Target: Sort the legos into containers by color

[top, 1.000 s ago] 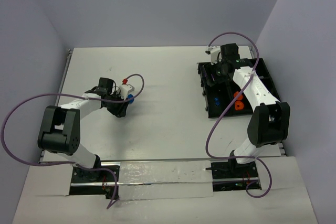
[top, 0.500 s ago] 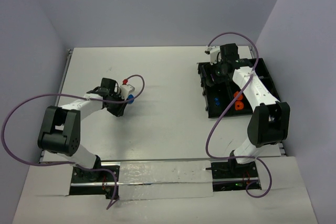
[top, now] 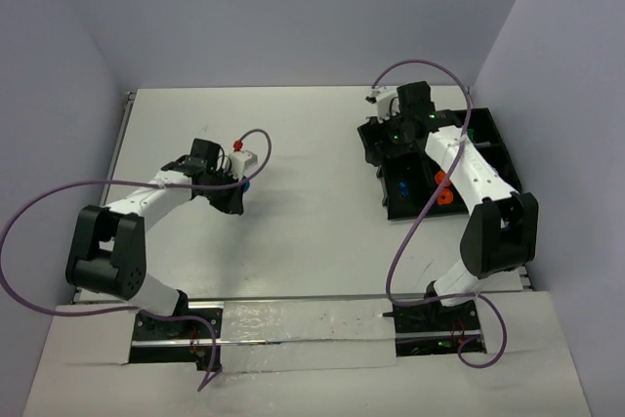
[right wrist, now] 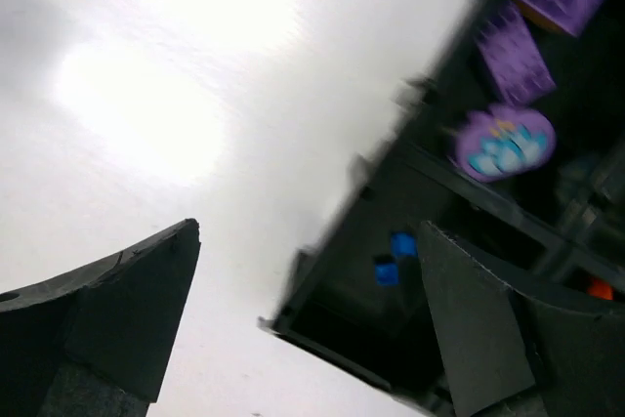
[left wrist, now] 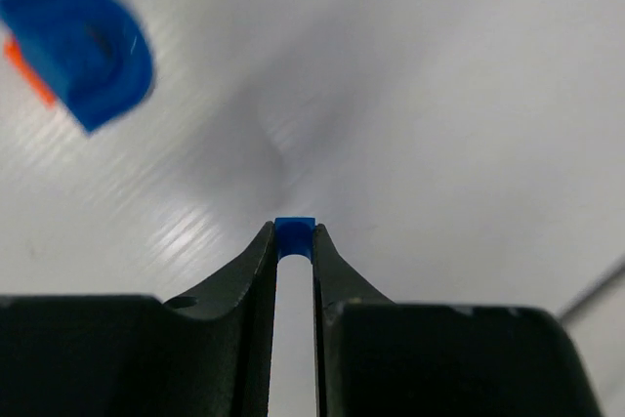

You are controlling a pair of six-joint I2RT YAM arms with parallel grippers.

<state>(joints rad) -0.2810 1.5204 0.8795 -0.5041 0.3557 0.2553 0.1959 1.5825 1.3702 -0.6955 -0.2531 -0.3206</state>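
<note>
Sorting is judged partial: purple plastic bricks [right wrist: 515,54] are binned in the black compartmented tray [top: 493,139], a small blue brick [left wrist: 294,233] is pinched in the closed left hand [left wrist: 294,241], the right hand [right wrist: 308,241] is spread empty, and a blue rounded piece [left wrist: 83,51] is left on the worktop [top: 303,231].

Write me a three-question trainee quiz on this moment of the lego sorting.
1. True or false: the left gripper is shut on a blue lego.
2. The legos in the tray compartment at the top right of the right wrist view are: A purple, B green, C brown.
3. Fill in: the right gripper is ____ (open or shut).
Key: 1 true; 2 A; 3 open.
</note>
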